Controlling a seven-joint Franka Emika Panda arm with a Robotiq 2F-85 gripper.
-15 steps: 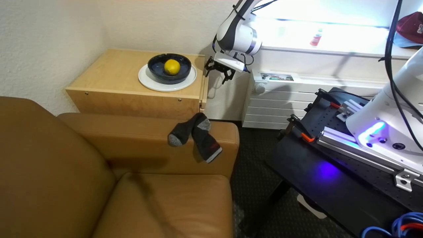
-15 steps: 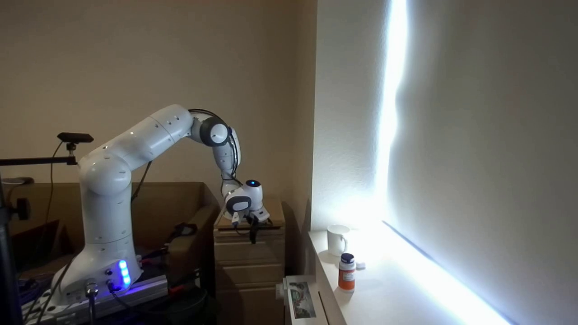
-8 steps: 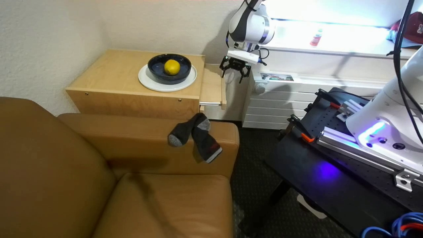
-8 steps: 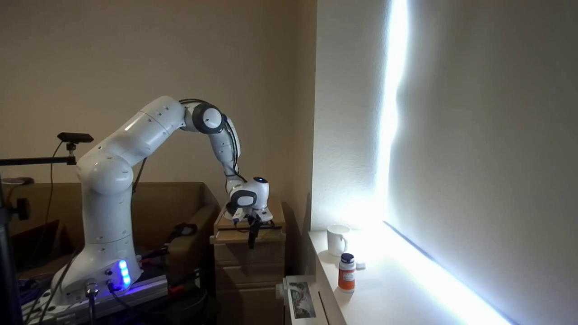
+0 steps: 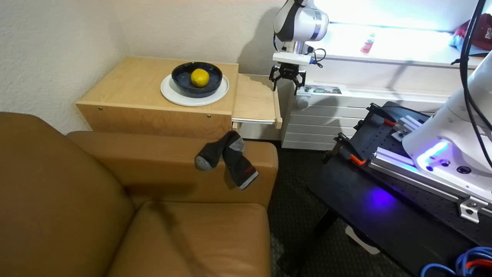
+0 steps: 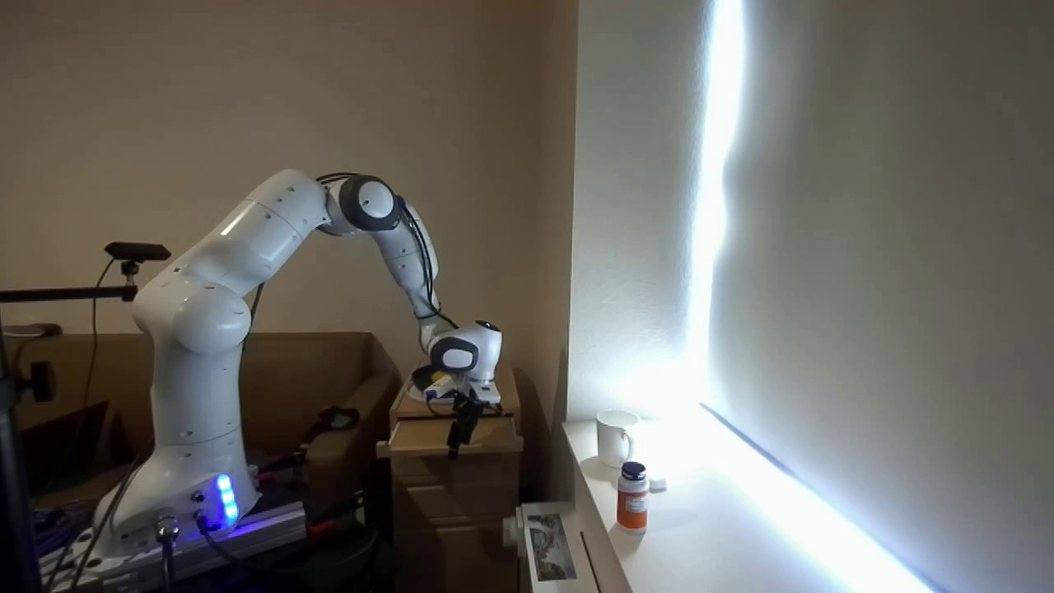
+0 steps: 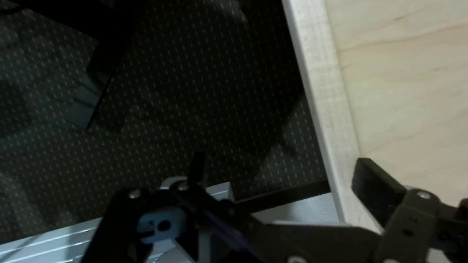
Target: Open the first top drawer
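**Top drawer (image 5: 253,100) slides partway out**

In the last second it has gone from barely open to standing partway out of the cabinet (image 5: 132,84); I'd call the job still unfinished. The hand (image 5: 285,90) hangs at the drawer's front edge (image 7: 331,95), fingers (image 7: 378,191) spread wide and clamped on nothing: one just inside the edge, seemingly hooking it, the other outside, well apart from it.

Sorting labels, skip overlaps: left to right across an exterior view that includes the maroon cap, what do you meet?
Dark bowl → open top drawer → white radiator knob → bottle → maroon cap.
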